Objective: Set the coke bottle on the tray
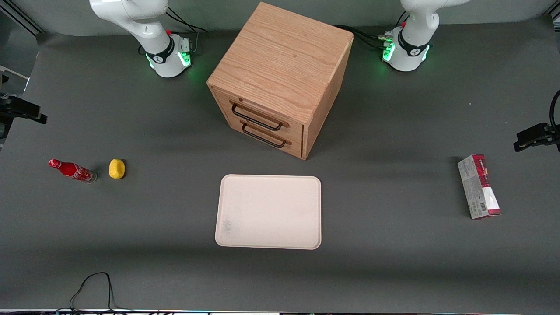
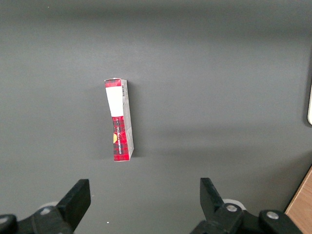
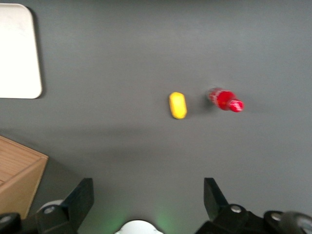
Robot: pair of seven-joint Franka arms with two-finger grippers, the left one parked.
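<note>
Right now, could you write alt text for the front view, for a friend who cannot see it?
A small red coke bottle lies beside a yellow lemon toward the working arm's end of a dark table; the empty cream tray lies before a wooden drawer cabinet. The gripper hangs open high above the table.

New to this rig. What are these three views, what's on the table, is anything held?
Two robot arms stand at a dark table; their white bases and black grippers show in the front view. The other two pictures come from cameras on each arm's wrist, looking down past that arm's own tool.

The working arm's tool hangs high above the table, fingers open, holding nothing.

On the table: a wooden drawer cabinet, with the cream tray in front of it. Toward the working arm's end lies the coke bottle, on its side, beside a yellow lemon-like object. Toward the parked arm's end lies a red-and-grey carton.

The bottle is not yet on the tray.
</note>
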